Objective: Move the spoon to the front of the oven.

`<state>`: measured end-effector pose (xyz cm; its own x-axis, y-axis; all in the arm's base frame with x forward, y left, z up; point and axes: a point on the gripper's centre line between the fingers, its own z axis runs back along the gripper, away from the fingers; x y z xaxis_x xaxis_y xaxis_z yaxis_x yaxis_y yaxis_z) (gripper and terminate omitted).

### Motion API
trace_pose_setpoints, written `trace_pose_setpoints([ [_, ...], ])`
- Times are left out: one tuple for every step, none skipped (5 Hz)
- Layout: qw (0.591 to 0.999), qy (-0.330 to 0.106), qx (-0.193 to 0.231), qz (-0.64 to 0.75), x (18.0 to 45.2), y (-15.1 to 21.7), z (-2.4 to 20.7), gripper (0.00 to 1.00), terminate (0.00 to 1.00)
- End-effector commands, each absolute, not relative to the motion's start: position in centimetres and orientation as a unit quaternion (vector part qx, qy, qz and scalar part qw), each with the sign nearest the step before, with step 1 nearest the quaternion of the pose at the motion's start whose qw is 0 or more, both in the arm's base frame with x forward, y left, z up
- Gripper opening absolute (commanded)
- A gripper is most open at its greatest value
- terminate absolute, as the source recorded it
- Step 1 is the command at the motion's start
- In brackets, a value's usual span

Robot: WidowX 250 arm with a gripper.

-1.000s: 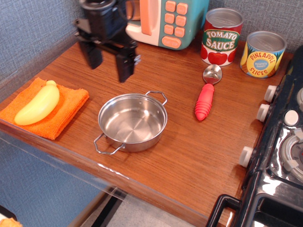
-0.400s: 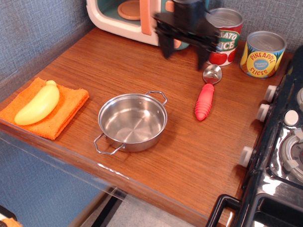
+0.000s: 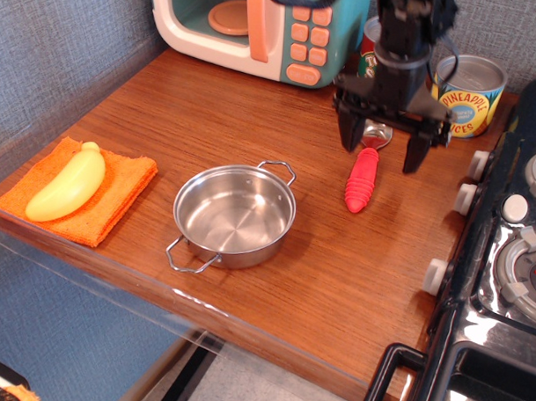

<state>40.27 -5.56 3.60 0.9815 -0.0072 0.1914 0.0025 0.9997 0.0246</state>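
1. The spoon [image 3: 364, 173] lies untouched on the worktop [image 3: 253, 121], at about 4 o'clock from the oven [image 3: 265, 29], beside the cans; nothing is moved yet.
2. My tool [image 3: 383, 145] hangs over its bowl, fingers wide apart, holding nothing. Grasp, carry and placement remain.

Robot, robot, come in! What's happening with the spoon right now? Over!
Gripper open, above the spoon. Spoon flat on table, not grabbed. Oven front clear, pot off to side. Over.
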Motion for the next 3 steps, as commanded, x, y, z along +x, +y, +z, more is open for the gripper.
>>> trace_pose_setpoints([
  [0.996,-0.088,0.015,0.015,40.7,-5.4,2.4,1.0,0.0],
  [0.996,-0.084,0.015,0.025,40.5,-4.5,1.6,1.0,0.0],
  [0.997,-0.076,0.008,0.028,40.3,-4.3,1.4,0.0,0.0],
])
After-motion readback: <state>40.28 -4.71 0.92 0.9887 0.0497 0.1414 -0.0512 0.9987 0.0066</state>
